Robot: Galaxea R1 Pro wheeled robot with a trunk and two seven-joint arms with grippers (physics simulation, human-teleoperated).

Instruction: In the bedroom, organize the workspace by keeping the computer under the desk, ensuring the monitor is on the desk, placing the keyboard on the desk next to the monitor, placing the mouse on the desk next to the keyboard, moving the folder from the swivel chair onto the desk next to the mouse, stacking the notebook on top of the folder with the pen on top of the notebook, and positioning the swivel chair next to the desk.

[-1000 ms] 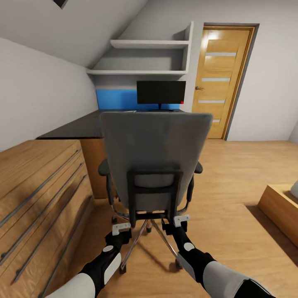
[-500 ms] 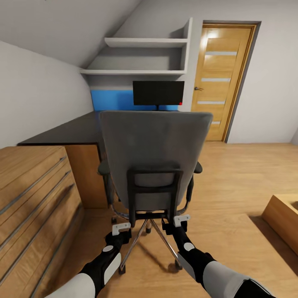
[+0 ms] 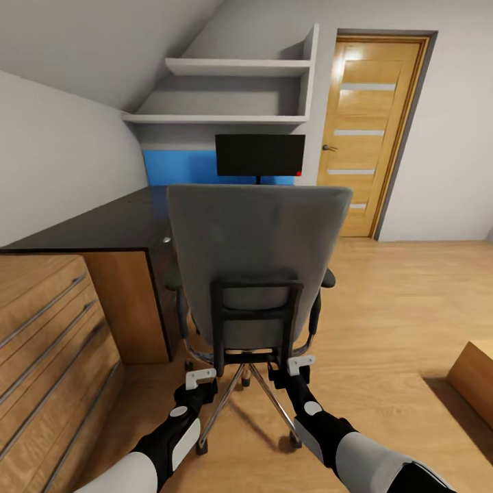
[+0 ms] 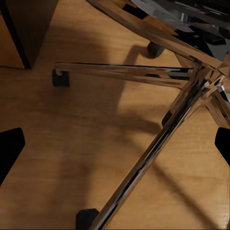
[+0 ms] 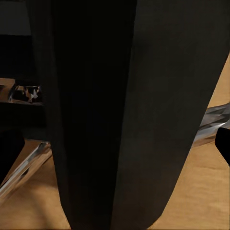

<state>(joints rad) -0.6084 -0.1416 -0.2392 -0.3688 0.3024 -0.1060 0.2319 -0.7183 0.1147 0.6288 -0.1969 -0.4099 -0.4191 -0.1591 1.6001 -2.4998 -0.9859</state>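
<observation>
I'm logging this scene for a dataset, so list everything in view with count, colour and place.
chair: 1, grey back, black frame, chrome base; centre, back turned to the camera, in front of the desk.
desk: 1, black top, blue back panel; left of and behind the chair.
monitor: 1, black, red dot at a lower corner; on the desk behind the chair.
drawer unit: 1, light wood; near left.
shelves: 2, white; on the wall above the monitor.
door: 1, wooden, closed; right of the shelves.
wooden furniture: 1, partly seen; right edge.
floor: wood.
left gripper: 1, white and black; low behind the chair base.
right gripper: 1, white and black; by the chair's black back frame.
</observation>
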